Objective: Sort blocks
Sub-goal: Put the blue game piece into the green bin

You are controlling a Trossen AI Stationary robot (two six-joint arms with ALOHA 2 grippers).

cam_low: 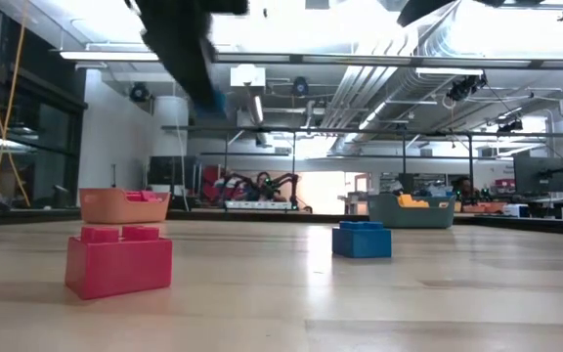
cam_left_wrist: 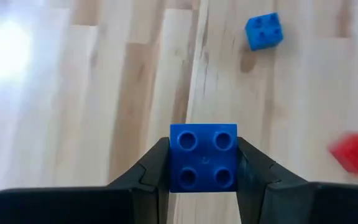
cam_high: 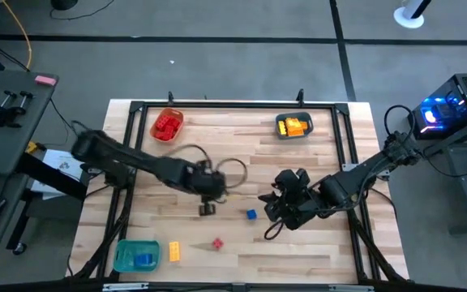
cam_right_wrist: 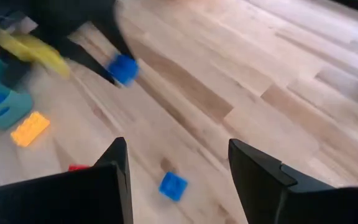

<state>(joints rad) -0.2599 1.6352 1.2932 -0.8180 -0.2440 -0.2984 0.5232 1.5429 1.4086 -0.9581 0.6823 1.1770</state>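
Note:
My left gripper (cam_high: 207,204) hangs over the middle of the table, shut on a small blue block (cam_left_wrist: 202,155); the right wrist view shows that block (cam_right_wrist: 123,68) up off the wood. A second blue block (cam_high: 250,214) lies on the table between the two grippers. A red block (cam_high: 217,243) and a yellow block (cam_high: 174,251) rest flat near the front edge. My right gripper (cam_right_wrist: 179,168) is open right of centre, with nothing between its fingers. My left gripper pinches the blue block by two opposite side walls (cam_left_wrist: 175,168) between its two fingers. The fingers come from above, slanting down. The block is lifted clear of the table, its studded top (cam_left_wrist: 204,142) turned toward the wrist.
An orange tray (cam_high: 167,124) with red blocks stands at the far left, and a grey tray (cam_high: 294,126) with yellow blocks at the far right. A teal tray (cam_high: 136,255) holding a blue block sits at the near left corner. Bare wood lies at the table's right.

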